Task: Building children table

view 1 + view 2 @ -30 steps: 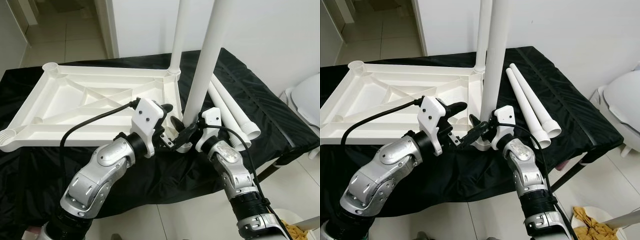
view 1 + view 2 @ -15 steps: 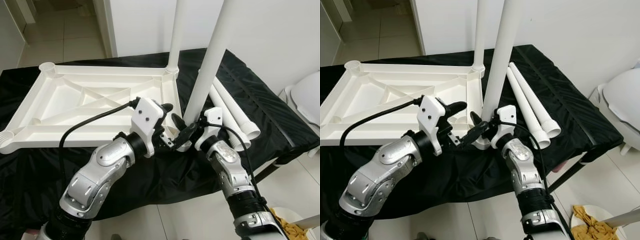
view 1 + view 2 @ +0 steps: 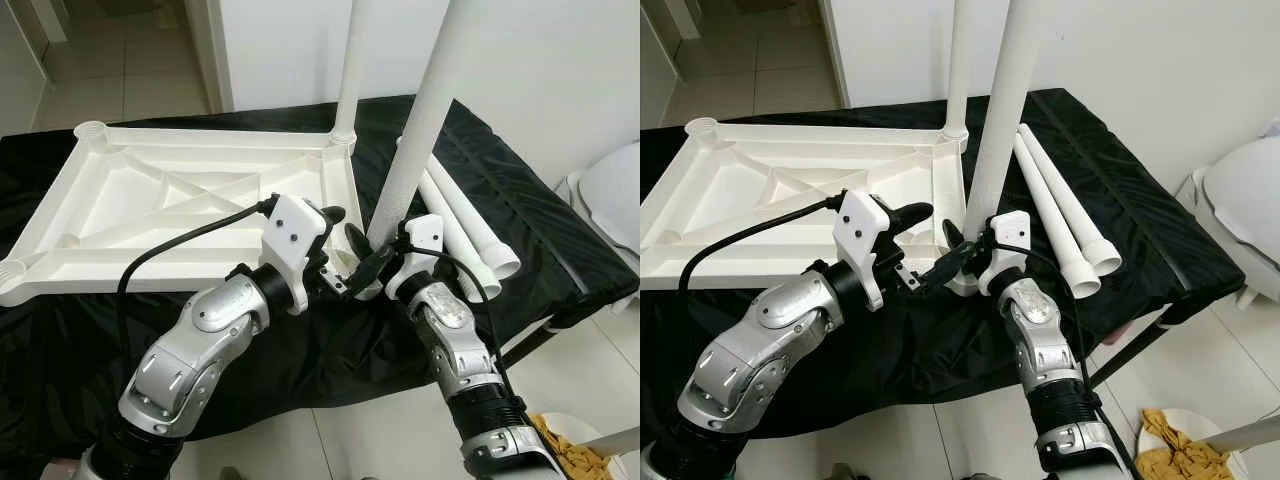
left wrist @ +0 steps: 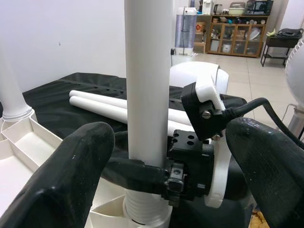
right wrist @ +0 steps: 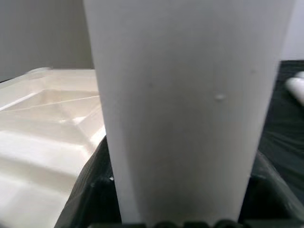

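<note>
At tabletop corner, right claw (image 3: 368,262) grips smooth white tube (image 3: 425,110).

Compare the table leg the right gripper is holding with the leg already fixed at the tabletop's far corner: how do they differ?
The held leg leans, its threaded foot at the near corner socket; the far-corner leg stands upright. The right gripper is clamped on the held leg low down, with the open left gripper beside it; nothing touches the far-corner leg. Both are plain white tubes rising from the upturned tabletop.

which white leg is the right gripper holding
The tilted leg at the tabletop's near corner; the right gripper is clamped on its base.
</note>
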`<state>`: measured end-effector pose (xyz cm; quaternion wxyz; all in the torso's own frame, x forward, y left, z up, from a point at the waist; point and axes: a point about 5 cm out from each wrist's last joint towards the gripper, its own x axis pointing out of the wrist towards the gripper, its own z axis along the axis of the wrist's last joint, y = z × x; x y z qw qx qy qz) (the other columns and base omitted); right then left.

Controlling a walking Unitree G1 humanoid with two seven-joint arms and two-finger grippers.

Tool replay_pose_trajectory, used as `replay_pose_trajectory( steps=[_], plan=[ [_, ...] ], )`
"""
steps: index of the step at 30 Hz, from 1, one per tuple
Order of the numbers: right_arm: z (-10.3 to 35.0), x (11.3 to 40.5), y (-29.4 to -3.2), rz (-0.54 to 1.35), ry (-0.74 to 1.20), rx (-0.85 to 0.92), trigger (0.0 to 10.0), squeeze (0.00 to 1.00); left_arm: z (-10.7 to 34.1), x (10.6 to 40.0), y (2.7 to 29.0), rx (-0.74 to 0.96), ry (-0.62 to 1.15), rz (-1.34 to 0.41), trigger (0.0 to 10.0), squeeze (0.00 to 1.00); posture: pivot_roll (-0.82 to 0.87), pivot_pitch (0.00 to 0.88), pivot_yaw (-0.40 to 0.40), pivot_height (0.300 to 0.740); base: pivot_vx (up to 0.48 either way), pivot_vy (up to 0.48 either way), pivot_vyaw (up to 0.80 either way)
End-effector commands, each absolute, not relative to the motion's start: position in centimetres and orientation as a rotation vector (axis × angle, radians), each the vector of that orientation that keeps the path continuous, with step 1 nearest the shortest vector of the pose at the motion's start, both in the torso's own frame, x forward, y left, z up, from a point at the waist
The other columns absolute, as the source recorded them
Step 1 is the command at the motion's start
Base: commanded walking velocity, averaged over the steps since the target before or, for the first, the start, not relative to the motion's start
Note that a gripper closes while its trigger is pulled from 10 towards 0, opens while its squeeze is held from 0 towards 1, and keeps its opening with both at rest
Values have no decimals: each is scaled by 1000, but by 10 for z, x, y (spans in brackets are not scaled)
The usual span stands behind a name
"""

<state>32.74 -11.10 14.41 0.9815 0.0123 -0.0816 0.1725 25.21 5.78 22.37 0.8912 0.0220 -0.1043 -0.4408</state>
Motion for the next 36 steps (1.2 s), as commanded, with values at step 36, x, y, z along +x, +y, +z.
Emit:
replay_pose_trajectory(
  steps=[36],
  plan=[
    [112, 340, -93, -19, -57, -105, 10000, 0, 229, 251, 56, 41, -235, -938, 10000, 0, -8, 84, -8, 740, 0, 0, 0]
  ],
)
